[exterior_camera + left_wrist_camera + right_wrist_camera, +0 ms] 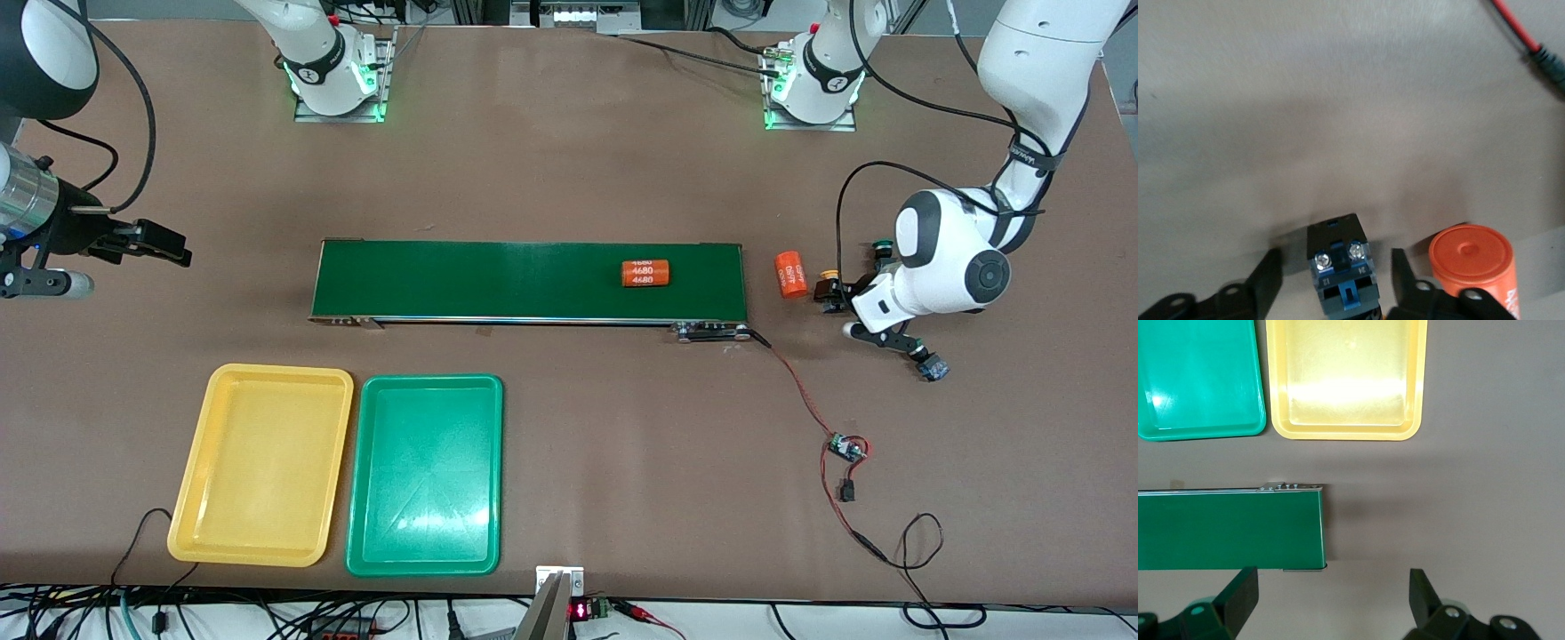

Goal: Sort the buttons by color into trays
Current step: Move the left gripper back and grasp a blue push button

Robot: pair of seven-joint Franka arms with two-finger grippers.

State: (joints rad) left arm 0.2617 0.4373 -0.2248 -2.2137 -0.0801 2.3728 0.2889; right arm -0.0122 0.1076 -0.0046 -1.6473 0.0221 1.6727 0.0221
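Observation:
A yellow-capped button (828,283) lies on the table past the conveyor's end, toward the left arm's end of the table. My left gripper (834,293) is down around it. In the left wrist view its black and blue body (1338,270) lies between the fingers (1269,275) of the left gripper (1335,257), with a gap on each side. A green-capped button (882,244) peeks out beside the left arm. The yellow tray (262,465) and green tray (425,476) lie side by side near the front camera. My right gripper (169,244) waits open at the right arm's end (1331,577).
The dark-green conveyor belt (498,280) carries an orange "4680" cylinder (644,273). A second orange cylinder (790,274) lies right beside the yellow-capped button, close to one left finger (1475,257). A red cable and small circuit board (845,447) lie nearer the front camera.

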